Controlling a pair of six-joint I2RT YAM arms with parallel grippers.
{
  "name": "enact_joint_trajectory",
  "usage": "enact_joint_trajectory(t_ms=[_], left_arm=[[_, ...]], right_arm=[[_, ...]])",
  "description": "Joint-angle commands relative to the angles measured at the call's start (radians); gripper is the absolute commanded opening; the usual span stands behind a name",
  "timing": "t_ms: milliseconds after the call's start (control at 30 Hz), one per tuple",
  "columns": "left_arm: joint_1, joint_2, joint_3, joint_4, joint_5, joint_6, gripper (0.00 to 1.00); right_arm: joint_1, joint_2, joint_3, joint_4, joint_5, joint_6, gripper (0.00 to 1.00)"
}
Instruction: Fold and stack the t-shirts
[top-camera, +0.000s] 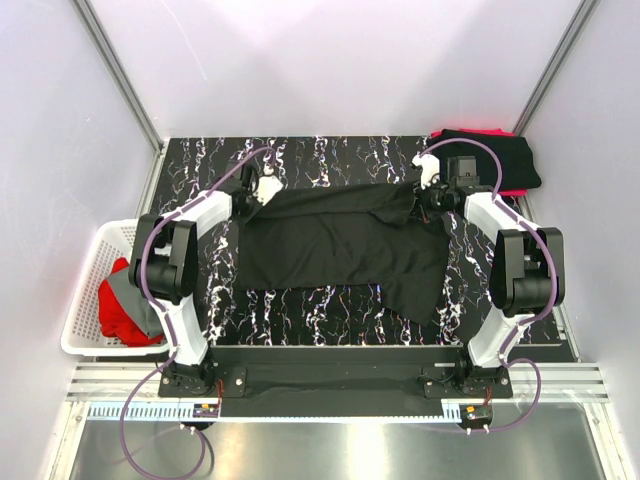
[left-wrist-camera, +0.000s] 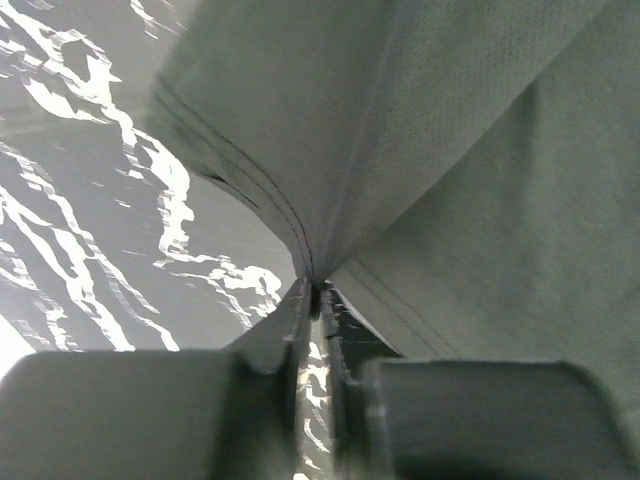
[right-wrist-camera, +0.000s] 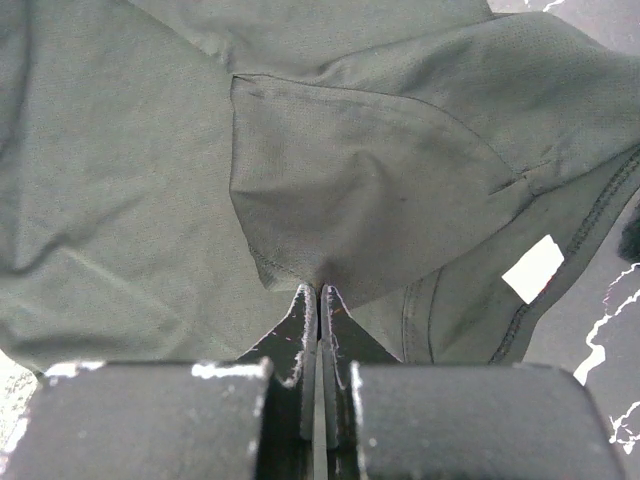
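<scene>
Two grippers meet one edge of the black t-shirt (top-camera: 340, 245), which lies spread between them and back under their wrists on the table (top-camera: 300, 312). The right gripper (right-wrist-camera: 320, 288) is pressed together on a gathered fold at its tips. The left gripper (left-wrist-camera: 315, 292) shows a sliver of gap, with the hem bunched at its tips; whether it grips, I cannot tell. If that side slips while the other pulls, the cloth would likely skew and crease.

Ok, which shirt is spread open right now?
The black t-shirt across the middle. The others are not: a black-over-red stack sits at the far right corner, and red and grey shirts lie bundled in the white basket.
</scene>
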Motion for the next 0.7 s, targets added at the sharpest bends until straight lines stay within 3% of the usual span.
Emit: enact_joint_trajectory(t_ms=[0, 133, 233, 400, 667], left_arm=[[-0.002, -0.046, -0.032, -0.012, 0.053, -0.023, 0.21], [-0.002, -0.082, -0.017, -0.024, 0.064, -0.041, 0.37], [-0.003, -0.091, 0.05, -0.08, 0.085, -0.067, 0.39], [-0.004, -0.063, 0.147, -0.116, 0.055, -0.084, 0.4], [-0.004, -0.053, 0.147, -0.13, 0.056, -0.081, 0.4]], right_arm=[[0.005, -0.042, 0.012, -0.005, -0.009, 0.004, 0.0], [0.004, -0.028, 0.039, -0.034, 0.008, -0.003, 0.01], [0.004, -0.03, 0.039, -0.048, 0.028, -0.035, 0.06], [0.004, -0.022, 0.028, -0.056, 0.026, -0.051, 0.01], [0.004, 0.027, 0.058, -0.054, 0.069, -0.066, 0.0]])
